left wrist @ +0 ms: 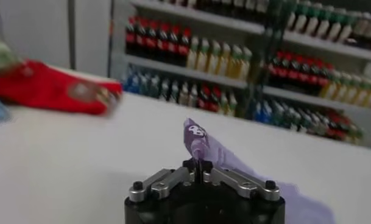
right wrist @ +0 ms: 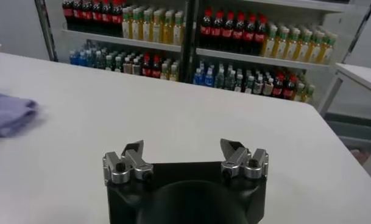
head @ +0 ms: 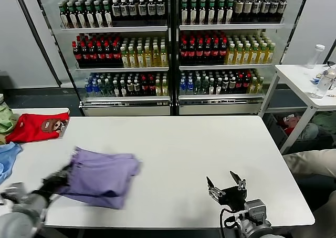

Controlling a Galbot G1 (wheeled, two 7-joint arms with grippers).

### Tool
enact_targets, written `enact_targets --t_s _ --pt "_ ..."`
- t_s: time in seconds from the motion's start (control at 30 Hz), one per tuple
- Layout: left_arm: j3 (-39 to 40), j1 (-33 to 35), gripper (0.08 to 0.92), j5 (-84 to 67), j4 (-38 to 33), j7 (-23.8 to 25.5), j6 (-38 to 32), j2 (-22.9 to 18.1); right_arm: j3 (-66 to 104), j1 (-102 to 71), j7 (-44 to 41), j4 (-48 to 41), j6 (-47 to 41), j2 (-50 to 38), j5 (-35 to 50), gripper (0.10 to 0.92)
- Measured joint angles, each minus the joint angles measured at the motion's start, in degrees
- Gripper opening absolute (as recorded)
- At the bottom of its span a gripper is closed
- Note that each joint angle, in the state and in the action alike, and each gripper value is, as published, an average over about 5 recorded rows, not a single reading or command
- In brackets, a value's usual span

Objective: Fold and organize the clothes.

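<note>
Left wrist view: left claw point(left wrist: 200, 172) clamps the lavender T-shirt point(left wrist: 200, 141); right wrist view: right claw point(head: 226, 184) hovers apart above the desk point(head: 210, 143).

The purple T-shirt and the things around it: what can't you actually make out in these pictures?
- T-shirt: print mostly folded out of sight; only a scrap shows above the left gripper in the left wrist view.
- Head view: left gripper's fingers blurred against the cloth.
- Red garment: patch design too small; blurred in the left wrist view.
- Blue cloth: cut off by the frame edge.
</note>
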Motion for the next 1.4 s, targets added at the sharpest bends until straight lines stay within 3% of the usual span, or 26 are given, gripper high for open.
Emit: enact_targets --t_s 0.2,0.37,0.53,0.73,0.9,1.07,1.2,1.4 --pt "-9.4 1.3 0.106 -3.2 0.2 2.5 0.0 4.7 -0.3 0.1 0.0 -0.2 0.0 0.4 -0.1 0.823" --pt "-9.6 0.8 0.106 -3.2 -3.1 2.6 0.0 5.3 -0.2 -0.3 0.0 0.0 0.0 0.7 -0.4 0.823" --pt "-1.8 -0.5 0.106 1.9 -8.2 2.3 -0.1 1.3 -0.1 -0.8 0.0 0.4 0.0 0.8 -0.8 0.823" --pt "15.1 -3.1 0.114 11.6 -9.9 2.4 -0.5 -5.8 -0.1 -1.5 0.0 0.7 0.1 1.1 -1.3 0.823" --pt "26.1 -6.0 0.231 17.7 -9.7 2.0 -1.9 -10.0 -0.2 -1.8 -0.1 0.9 0.1 1.2 -1.5 0.823" --pt "30.3 -8.4 0.378 21.5 -10.9 0.9 -3.8 -11.4 0.1 -1.5 -0.2 0.9 0.2 0.9 -1.5 0.823" --pt "28.6 -9.3 0.490 23.1 -11.4 0.4 -5.7 -10.1 0.2 -0.7 -0.3 0.4 0.2 0.5 -1.0 0.823" --pt "19.5 -8.8 0.663 24.5 -8.2 0.7 -9.6 -6.5 -1.1 2.9 -0.7 -1.8 0.3 1.0 0.6 0.823"
